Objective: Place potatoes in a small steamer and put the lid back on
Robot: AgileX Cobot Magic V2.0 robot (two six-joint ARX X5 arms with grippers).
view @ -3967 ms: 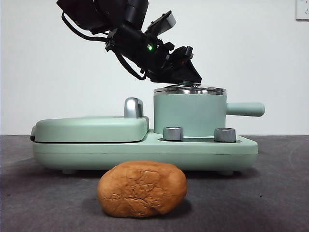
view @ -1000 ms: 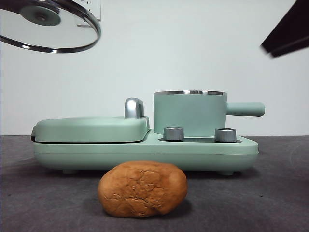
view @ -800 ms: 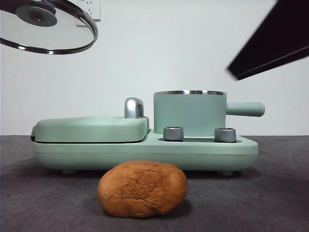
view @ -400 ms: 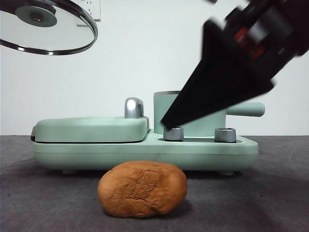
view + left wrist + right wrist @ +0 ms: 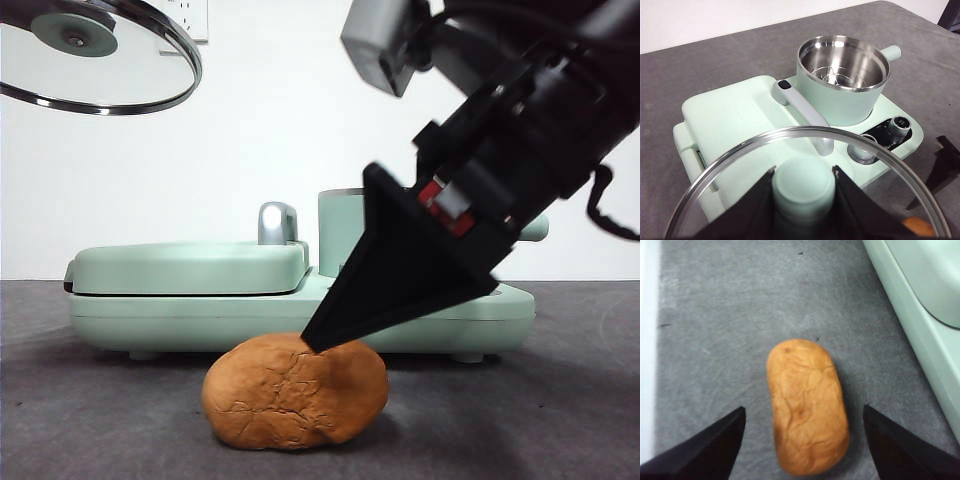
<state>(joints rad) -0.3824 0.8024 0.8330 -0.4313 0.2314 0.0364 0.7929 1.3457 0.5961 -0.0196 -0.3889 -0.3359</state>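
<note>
**Right gripper over the potato: slip risks**

Potato lies on the grey table, just in front of the mint-green cooker base, untouched. Oval, crusty, cracked skin. In the right wrist view it sits between the jaws, lengthwise to the camera.

Right gripper is spread wide, a jaw on either side of the potato with clear gaps; in the front view one jaw tip looks to be at the potato's top.

Small steamer stands uncovered on the base, steel bowl bare.

Left gripper is clamped on the knob of the glass lid, held high and off to one side.

Risks, as I judge them:
- Jaws closing too high on the rounded flanks could squeeze the potato out.
- A jaw tip landing on top could roll it.
- The crust may crumble under a hard grip.
- The lift must clear the steamer's rim and handle.
</note>
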